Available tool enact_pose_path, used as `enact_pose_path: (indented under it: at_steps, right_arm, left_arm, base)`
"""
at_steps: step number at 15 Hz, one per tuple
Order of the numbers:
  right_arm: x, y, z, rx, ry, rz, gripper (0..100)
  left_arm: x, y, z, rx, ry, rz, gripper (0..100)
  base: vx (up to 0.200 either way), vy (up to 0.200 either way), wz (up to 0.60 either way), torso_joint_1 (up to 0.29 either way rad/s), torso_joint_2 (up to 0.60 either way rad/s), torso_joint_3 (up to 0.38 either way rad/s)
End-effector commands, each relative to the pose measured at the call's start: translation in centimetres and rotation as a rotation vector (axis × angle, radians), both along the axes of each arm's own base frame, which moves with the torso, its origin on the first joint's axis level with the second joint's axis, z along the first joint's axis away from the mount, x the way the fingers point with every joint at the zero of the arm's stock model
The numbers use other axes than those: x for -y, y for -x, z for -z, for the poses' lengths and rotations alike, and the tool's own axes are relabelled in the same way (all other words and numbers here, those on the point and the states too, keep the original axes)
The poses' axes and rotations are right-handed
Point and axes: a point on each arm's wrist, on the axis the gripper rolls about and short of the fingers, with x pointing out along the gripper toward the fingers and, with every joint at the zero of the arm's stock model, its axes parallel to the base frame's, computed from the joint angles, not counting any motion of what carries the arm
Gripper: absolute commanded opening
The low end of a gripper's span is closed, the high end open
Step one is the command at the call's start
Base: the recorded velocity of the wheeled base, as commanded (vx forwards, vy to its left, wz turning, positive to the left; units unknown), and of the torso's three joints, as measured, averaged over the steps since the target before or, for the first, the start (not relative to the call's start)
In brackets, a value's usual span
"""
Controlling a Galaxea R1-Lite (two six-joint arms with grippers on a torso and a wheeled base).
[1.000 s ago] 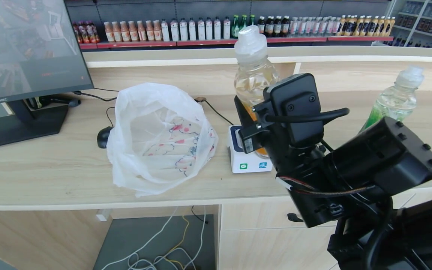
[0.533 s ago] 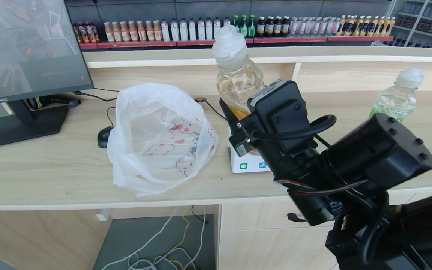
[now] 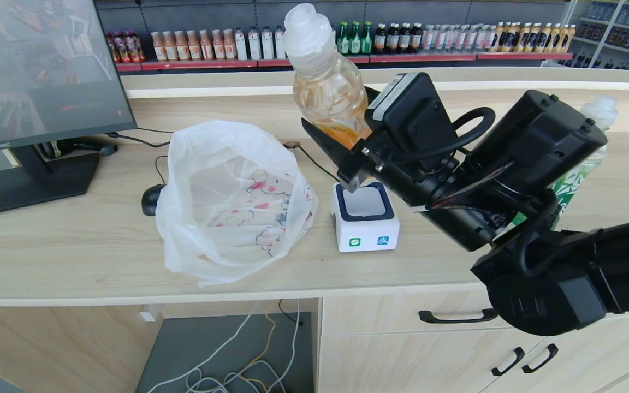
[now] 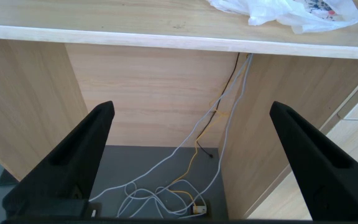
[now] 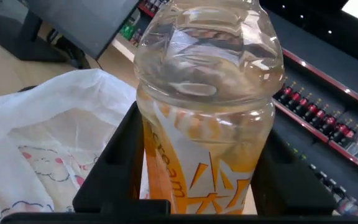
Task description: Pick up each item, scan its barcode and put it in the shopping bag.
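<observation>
While the left hand [image 4: 191,155] hangs low at the front of the pale wooden tabletop [image 3: 74,245], a little higher than its edge, with its two black fingers [image 4: 73,155] spread wide and nothing between them, the work belongs to the other arm.

On the tabletop the thin white plastic shopping bag [image 3: 232,202] lies with its mouth open upward. I can make out no item inside it; what shows there seems to be the print on its own wall. Just beside it, at three o'clock from the bag, stands the small white box scanner [image 3: 366,215] with its dark-framed window facing up.

Above the scanner and a little toward twelve o'clock from it, the right hand [image 3: 347,128] is closed on the lower part of the clear plastic bottle with an orange label and a white cap [image 3: 325,87]. The bottle is off the tabletop and leans slightly toward the bag's side.

Farther back, at about two o'clock from the scanner, the clear plastic bottle with a green label [image 3: 593,136] waits on the tabletop, partly hidden by the right arm.

I judge the task to be in its first half: one bottle is picked up, none looks bagged. Whether its barcode is already read I cannot tell. Left to do are the drop into the bag and the whole cycle for the green-label bottle.
</observation>
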Motion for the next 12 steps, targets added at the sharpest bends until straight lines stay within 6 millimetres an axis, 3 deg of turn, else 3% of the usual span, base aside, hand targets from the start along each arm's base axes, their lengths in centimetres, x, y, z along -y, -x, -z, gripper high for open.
enact_pose_path:
  at_steps: [1,5,12]
  right_arm:
    - [0.9,-0.6,-0.5,0.031,0.014,-0.026,0]
    - [2.2,-1.6,-0.2,0.084,0.087,-0.116,0]
    - [1.9,-2.8,2.2,0.217,0.256,-0.155,0]
  left_arm:
    - [0.0,0.0,0.0,0.001,0.000,-0.001,100]
    - [0.0,0.0,0.0,0.001,0.000,0.000,100]
    - [0.0,0.0,0.0,0.001,0.000,-0.001,100]
  base:
    - [0.000,0.000,0.00,0.000,0.00,0.000]
    - [0.000,0.000,0.00,0.000,0.00,0.000]
    - [0.000,0.000,0.00,0.000,0.00,0.000]
